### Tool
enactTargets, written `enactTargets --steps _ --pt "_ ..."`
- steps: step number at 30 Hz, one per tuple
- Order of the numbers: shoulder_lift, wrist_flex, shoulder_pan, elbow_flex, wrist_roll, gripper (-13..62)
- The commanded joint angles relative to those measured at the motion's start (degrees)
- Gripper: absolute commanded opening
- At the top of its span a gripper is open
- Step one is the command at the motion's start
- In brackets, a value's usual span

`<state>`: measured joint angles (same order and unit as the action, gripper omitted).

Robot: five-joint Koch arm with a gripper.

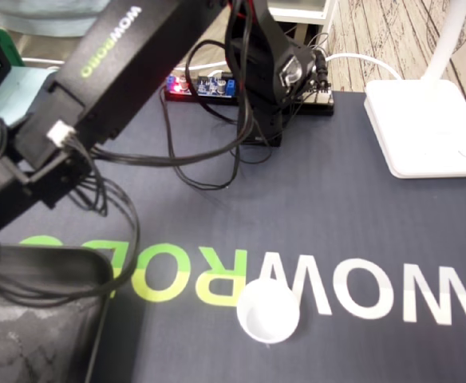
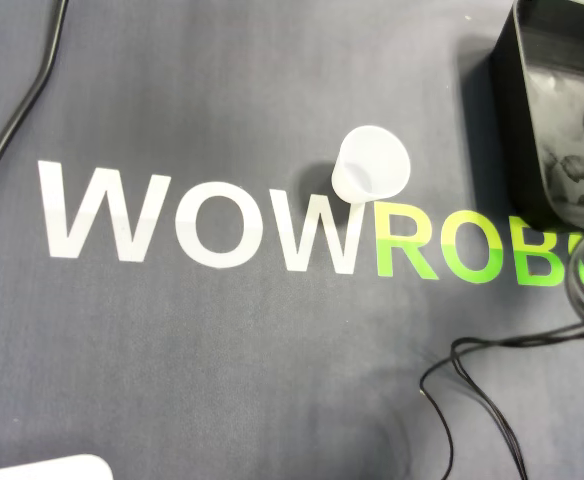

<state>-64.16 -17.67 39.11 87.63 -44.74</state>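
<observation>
A small white cup (image 1: 269, 309) stands upright on the dark mat (image 1: 361, 215), at 6 o'clock in the fixed view, where the printed lettering turns from white to green. A black bin (image 1: 49, 257) sits at 8 o'clock, apart from the cup. The black arm (image 1: 113, 56) stretches toward 9 o'clock. Its gripper lies out of frame, so whether it is clenched or released cannot be told.

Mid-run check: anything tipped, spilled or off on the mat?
Nothing stands out. The white cup stands upright and looks empty, with no spill around it on the mat, and it is clear of the black bin.
</observation>
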Motion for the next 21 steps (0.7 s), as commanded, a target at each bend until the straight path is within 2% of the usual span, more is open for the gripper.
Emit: enactTargets --steps 1,2,11,21 --pt "-0.97 -2.2 0.09 -4.92 -2.81 1.2" --pt "-0.35 -2.2 0.09 -4.92 -7.82 1.1" --pt "2.72 -5.27 0.18 -4.57 -24.87 1.2" --pt "5.27 -6.77 0.26 -4.48 -27.33 1.1"
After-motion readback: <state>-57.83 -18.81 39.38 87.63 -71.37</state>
